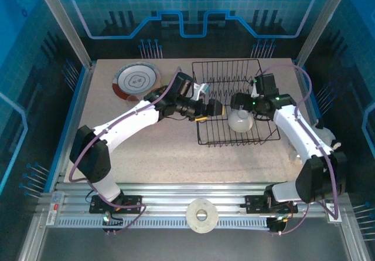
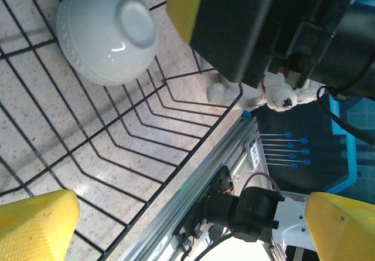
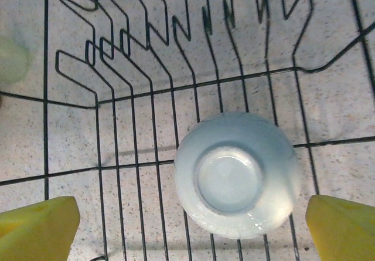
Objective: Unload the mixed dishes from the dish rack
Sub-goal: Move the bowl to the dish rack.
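The black wire dish rack (image 1: 234, 76) stands at the middle right of the table. One pale white bowl (image 1: 241, 120) lies upside down near its front edge. My right gripper (image 1: 239, 105) hangs open just above that bowl. In the right wrist view the bowl (image 3: 237, 176) sits on the rack wires (image 3: 135, 85) between the yellow fingertips (image 3: 38, 229), untouched by them. My left gripper (image 1: 212, 111) is open at the rack's left side with nothing in it. From the left wrist the bowl (image 2: 108, 32) shows at the top left, far from that gripper (image 2: 187, 226).
A red-rimmed plate with a grey pattern (image 1: 136, 78) lies on the table at the back left, with a small brownish cup (image 1: 133, 99) by it. A white ring (image 1: 202, 215) rests on the front rail. A small white object (image 1: 296, 153) sits by the right arm.
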Controlling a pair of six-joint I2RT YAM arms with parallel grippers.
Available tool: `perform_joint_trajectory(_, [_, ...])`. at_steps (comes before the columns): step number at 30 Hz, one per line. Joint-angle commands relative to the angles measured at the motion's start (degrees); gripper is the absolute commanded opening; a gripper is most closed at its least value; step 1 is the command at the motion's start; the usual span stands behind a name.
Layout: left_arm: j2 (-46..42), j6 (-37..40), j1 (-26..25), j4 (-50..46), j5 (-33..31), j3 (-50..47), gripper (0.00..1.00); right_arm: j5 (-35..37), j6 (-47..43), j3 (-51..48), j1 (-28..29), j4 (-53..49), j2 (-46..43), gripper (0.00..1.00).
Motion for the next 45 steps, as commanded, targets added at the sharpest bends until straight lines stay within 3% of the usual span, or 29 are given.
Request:
perform_joint_trajectory(1, [3.5, 1.8, -0.5, -2.0, 1.9, 3.7, 0.98, -1.9, 1.5, -1.1, -3.4, -4.7, -1.7, 0.99])
perform_joint_trajectory(7, [11.5, 3.1, -1.3, -4.7, 2.8, 11.9, 0.97, -5.0, 2.4, -5.8, -5.4, -1.8, -1.8, 0.98])
perform_joint_trajectory(13, [18.7, 1.7, -1.4, -6.5, 3.1, 17.0, 0.94, -4.9, 1.0, -2.4, -5.5, 1.0, 5.8, 0.95])
perform_joint_trajectory(20, [19.1, 0.5, -1.4, -7.2, 1.2, 16.0, 0.92, -1.8, -0.7, 7.2, -3.9, -1.0, 18.6, 0.89])
perform_joint_trajectory(25, [18.9, 0.3, -1.3, -7.0, 1.1, 14.6, 0.92, -1.0, -1.0, 9.1, -2.4, -1.3, 22.6, 0.84])
perform_joint_trajectory(45, [20.9, 0.2, 0.0, -7.4, 0.5, 14.7, 0.91, -3.1, 0.8, -0.5, 0.7, -0.1, 12.3, 0.79])
